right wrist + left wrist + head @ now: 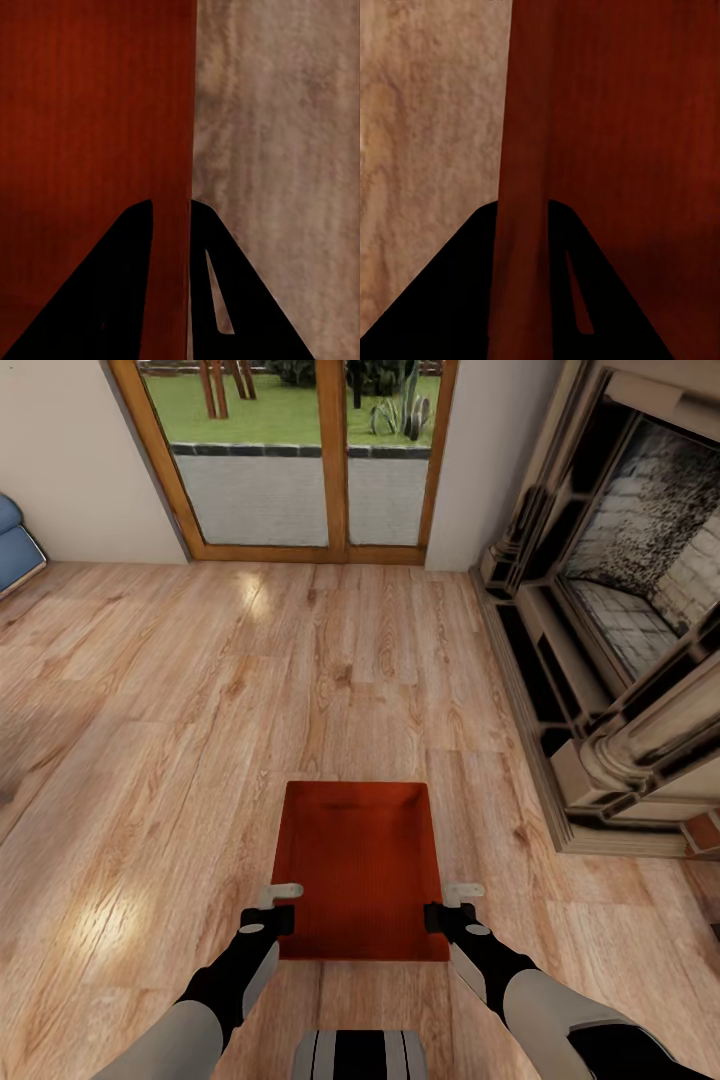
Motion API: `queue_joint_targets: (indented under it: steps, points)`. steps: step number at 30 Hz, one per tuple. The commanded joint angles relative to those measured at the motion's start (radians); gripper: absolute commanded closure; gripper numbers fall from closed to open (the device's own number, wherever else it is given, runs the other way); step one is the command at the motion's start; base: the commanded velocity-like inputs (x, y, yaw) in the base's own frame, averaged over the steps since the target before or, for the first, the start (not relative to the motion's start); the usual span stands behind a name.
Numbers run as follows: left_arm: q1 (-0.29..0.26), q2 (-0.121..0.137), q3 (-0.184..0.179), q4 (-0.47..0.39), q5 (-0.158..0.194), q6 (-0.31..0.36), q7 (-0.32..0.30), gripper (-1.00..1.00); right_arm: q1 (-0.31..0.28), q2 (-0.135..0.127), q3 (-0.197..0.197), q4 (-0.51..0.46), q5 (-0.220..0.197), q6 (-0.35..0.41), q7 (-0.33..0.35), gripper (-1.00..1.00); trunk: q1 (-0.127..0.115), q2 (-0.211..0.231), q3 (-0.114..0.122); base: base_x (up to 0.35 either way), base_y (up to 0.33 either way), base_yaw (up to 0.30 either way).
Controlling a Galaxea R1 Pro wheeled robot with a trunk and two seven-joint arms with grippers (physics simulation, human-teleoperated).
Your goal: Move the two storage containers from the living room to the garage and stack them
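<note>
container (360, 865) between both clamped tools

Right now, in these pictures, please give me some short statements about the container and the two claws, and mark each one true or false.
1. The storage container is empty. True.
2. The left claw and the right claw each clamp a side wall of the container. True.
3. The container is over grey concrete. False: light wood-plank floor lies beneath.
4. The fireplace is on the robot's left. False: on its right.
5. Glass doors are ahead. True.
</note>
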Motion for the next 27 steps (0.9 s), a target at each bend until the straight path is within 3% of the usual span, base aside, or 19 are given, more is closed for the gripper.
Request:
queue_joint_targets:
  steps: [1, 7, 27]
  points:
    - [0.000, 0.001, 0.000, -0.003, -0.011, 0.008, 0.010, 1.00, -0.001, 0.000, 0.009, 0.001, -0.007, -0.003, -0.008, 1.00, 0.000, 0.000, -0.001, 0.000, 0.000, 0.000]
    - [0.000, 0.001, -0.001, -0.035, -0.010, 0.008, 0.010, 1.00, -0.001, 0.000, 0.009, 0.001, -0.008, -0.003, -0.008, 1.00, 0.000, 0.000, -0.001, 0.000, 0.000, 0.000]
    - [0.000, 0.001, -0.001, -0.042, -0.008, 0.012, 0.008, 1.00, -0.001, 0.000, 0.009, 0.001, -0.007, -0.003, -0.008, 1.00, -0.077, 0.140, 0.062, 0.000, 0.000, 0.000]
